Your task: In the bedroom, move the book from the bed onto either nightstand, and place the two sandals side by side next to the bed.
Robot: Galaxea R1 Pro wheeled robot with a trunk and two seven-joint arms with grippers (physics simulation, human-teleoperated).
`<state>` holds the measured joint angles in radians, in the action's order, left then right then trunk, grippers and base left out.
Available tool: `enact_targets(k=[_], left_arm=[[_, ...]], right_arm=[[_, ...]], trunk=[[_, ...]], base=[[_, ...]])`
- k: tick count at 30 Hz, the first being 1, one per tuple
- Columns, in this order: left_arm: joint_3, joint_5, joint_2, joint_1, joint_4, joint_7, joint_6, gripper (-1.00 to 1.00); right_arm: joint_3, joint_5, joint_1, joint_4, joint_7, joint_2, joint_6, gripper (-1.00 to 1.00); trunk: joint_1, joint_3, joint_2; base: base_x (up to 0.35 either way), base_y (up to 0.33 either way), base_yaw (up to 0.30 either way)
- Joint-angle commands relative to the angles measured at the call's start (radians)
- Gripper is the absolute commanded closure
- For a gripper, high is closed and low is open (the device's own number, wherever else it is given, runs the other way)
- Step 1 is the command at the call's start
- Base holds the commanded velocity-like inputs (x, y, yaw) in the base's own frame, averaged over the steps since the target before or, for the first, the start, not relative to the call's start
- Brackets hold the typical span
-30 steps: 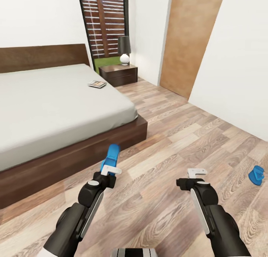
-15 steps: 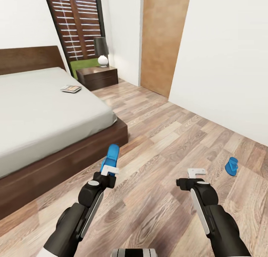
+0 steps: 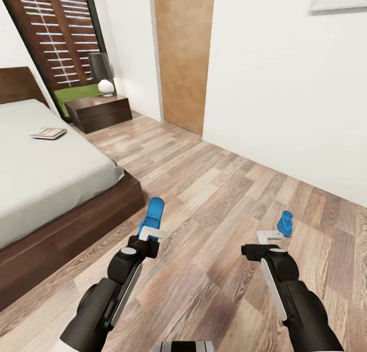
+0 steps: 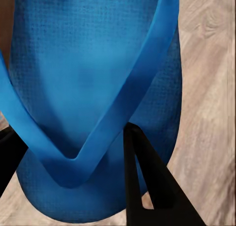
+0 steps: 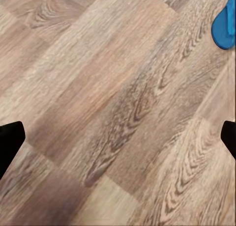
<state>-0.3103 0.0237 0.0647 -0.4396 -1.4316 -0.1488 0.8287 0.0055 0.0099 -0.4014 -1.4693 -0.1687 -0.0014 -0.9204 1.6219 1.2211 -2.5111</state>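
Left gripper (image 3: 151, 233) grasps a sandal (image 3: 153, 215) beside the bed (image 3: 76, 214). Right gripper (image 3: 269, 235), apparently released, hovers over open floor (image 3: 214, 189) near the second sandal (image 3: 285, 223).

arms: glossy black, pale-grey side strips | wrists: white brackets | fingers (image 4: 147, 186): black, tapered

head cam high, facing fwd-down, wrist cams close over floor (image 5: 113, 103), both sharing plank floor

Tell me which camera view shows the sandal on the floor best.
The head view: the sandal on the floor shows whole, beyond the right gripper. The right wrist view catches just its edge. The left wrist view shows the other sandal, held by the left gripper.
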Motion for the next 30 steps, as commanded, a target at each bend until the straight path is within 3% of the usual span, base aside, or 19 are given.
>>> enact_targets(k=[1,16,30], left_arm=[[-0.001,0.004,0.000,-0.001,-0.001,-0.005,0.006,1.00],[-0.001,0.003,0.001,-0.001,-0.001,-0.005,0.006,1.00],[-0.001,0.003,0.000,-0.001,-0.001,-0.005,0.006,1.00]], right_arm=[[0.001,0.001,-0.001,-0.001,-0.002,0.000,-0.005,-1.00],[0.001,0.001,-0.001,0.000,-0.002,0.000,-0.005,-1.00],[0.001,0.001,-0.001,0.000,-0.002,0.000,-0.005,-1.00]], trunk=[[0.000,0.000,0.000],[0.000,-0.005,0.000],[0.000,-0.010,0.000]], base=[[0.213,-0.240,-0.286],[0.233,-0.227,-0.286],[0.332,-0.018,-0.286]])
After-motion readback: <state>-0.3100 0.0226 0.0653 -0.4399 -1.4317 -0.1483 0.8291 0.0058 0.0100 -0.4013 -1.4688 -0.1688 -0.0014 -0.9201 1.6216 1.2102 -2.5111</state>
